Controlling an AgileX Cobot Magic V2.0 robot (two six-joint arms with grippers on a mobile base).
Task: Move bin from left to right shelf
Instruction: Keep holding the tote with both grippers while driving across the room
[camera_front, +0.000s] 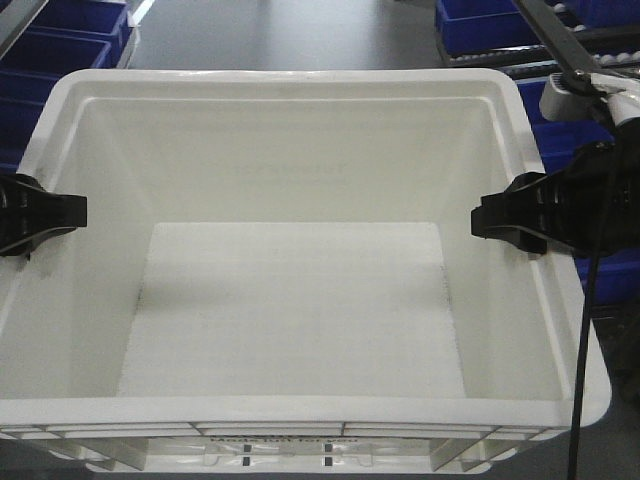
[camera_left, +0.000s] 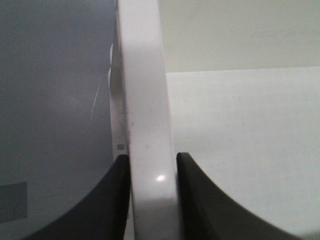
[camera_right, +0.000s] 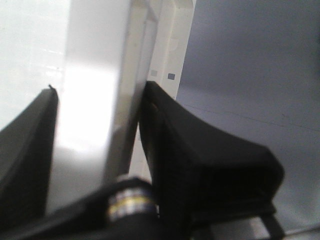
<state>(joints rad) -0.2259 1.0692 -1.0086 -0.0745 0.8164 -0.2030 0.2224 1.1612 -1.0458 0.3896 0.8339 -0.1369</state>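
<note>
Our left pincer (camera_front: 72, 212) and right pincer (camera_front: 488, 220) level on opposite sides, each clamped over the bin (camera_front: 300, 92) rim, fingers (camera_left: 202, 205) inside and outside

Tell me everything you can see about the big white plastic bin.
The large white rectangular plastic bin is an open-topped tote with a thick rim, smooth glossy inner walls and a grainy floor; nothing shows inside. Its near outer wall is ribbed and carries black print, too cut off to read. It is upright and fills the front view. The left claw clamps its left rim and the right claw its right rim, a finger either side of each wall.
</note>
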